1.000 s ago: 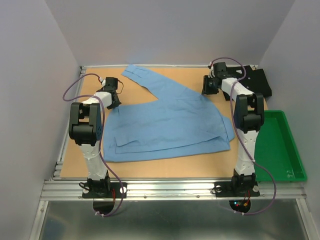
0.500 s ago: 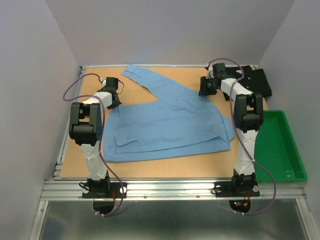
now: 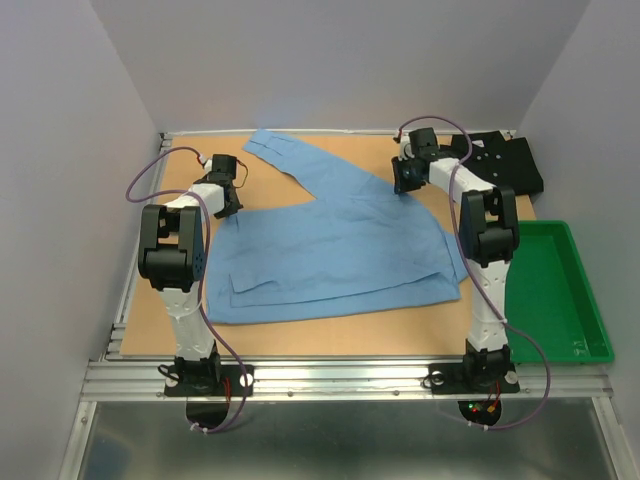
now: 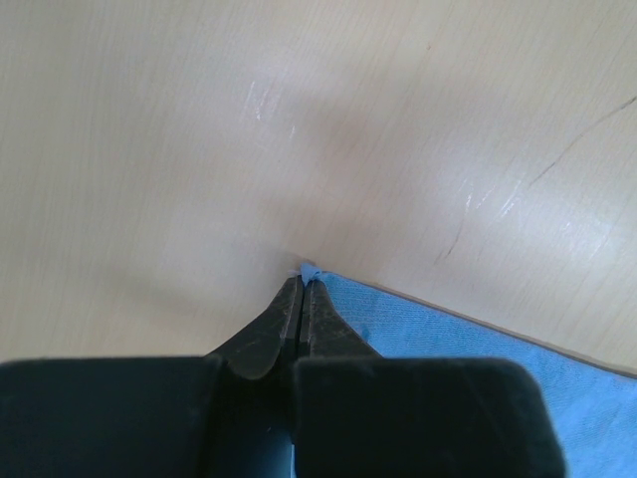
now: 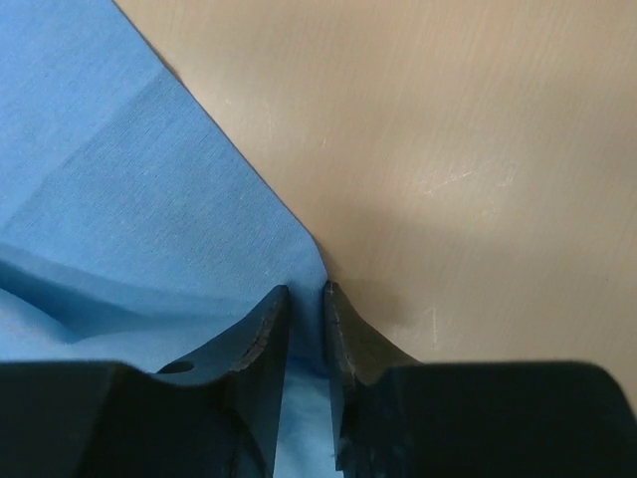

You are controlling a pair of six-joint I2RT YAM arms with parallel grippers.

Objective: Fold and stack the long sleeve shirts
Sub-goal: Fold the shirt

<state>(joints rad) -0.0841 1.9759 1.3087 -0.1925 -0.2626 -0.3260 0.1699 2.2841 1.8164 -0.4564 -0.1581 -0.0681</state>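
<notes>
At centre left, the left gripper is pinched tight on a corner of the light blue shirt, which lies spread across the middle of the table. Right of centre, the right gripper straddles the shirt's far edge, jaws narrowly apart. The black shirt sits at upper right, above the green tray.

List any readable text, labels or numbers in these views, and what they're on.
No readable text in any view.
On the light blue shirt, black shirt and table: no print visible.
On the green tray: a tiny pale mark near its near rim, too small to read.
</notes>
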